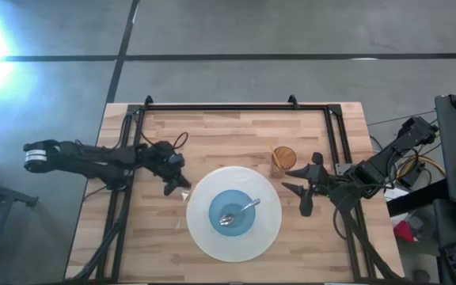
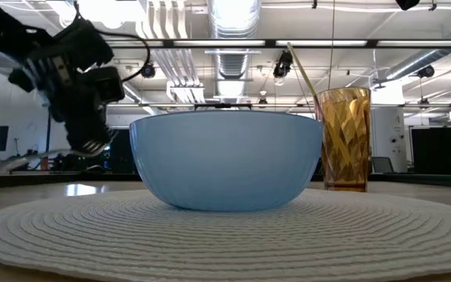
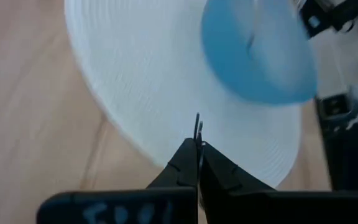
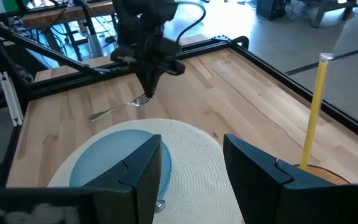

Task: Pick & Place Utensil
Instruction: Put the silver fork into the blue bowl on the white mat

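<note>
a spoon (image 1: 238, 214) lies inside the blue bowl (image 1: 233, 212), bowl end down and handle leaning toward the rim on the right arm's side; the low view hides it behind the bowl wall. the bowl sits at the centre of a round white mat (image 1: 233, 214) on a wooden table (image 1: 228, 134). a fork (image 4: 118, 108) hangs above the bare wood just beside the mat's edge. the left gripper (image 1: 175, 183) holds the fork up with its fingers pinched shut on it; most of the fork is cut off in the left wrist view. an amber glass (image 1: 283, 157) holding a yellow straw (image 4: 316, 102) stands just beyond the mat. the right gripper (image 1: 301, 191) waits beside the mat near the glass, fingers spread wide. a black frame (image 1: 236, 107) borders the table. the grey floor and a ceiling with ducts (image 2: 233, 31) surround it.
</note>
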`<state>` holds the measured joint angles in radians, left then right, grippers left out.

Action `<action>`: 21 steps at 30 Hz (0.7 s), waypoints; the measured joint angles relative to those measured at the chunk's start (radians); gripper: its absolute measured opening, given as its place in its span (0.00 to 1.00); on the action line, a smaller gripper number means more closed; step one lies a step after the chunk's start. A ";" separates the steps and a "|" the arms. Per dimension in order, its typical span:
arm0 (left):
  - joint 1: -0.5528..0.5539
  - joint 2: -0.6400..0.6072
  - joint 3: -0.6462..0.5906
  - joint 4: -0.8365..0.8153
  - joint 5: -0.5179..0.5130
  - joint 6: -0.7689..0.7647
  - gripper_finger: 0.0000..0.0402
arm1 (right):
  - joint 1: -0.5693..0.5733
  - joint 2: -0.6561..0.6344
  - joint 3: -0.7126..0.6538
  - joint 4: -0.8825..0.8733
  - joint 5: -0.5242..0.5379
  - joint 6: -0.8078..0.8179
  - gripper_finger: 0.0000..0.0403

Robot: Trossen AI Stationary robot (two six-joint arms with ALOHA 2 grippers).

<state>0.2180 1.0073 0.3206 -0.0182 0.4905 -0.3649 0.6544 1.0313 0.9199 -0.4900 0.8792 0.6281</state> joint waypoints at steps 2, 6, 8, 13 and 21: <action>0.000 0.000 0.034 -0.002 0.003 -0.018 0.00 | 0.000 0.000 0.000 0.000 -0.008 0.000 0.41; 0.000 0.000 0.106 -0.010 0.008 -0.059 0.00 | 0.000 0.000 0.000 0.000 -0.023 0.000 0.41; -0.002 0.000 0.143 -0.010 0.005 -0.078 0.00 | 0.000 0.000 0.000 0.001 -0.024 0.000 0.41; -0.025 0.000 0.236 -0.009 -0.088 -0.088 0.00 | 0.000 -0.001 0.000 0.008 -0.050 0.005 0.41; -0.117 -0.001 0.324 0.066 -0.308 -0.034 0.00 | 0.000 0.003 0.000 0.071 -0.129 0.008 0.41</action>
<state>0.1015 1.0065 0.6449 0.0479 0.1820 -0.3989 0.6548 1.0342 0.9199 -0.4194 0.7497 0.6364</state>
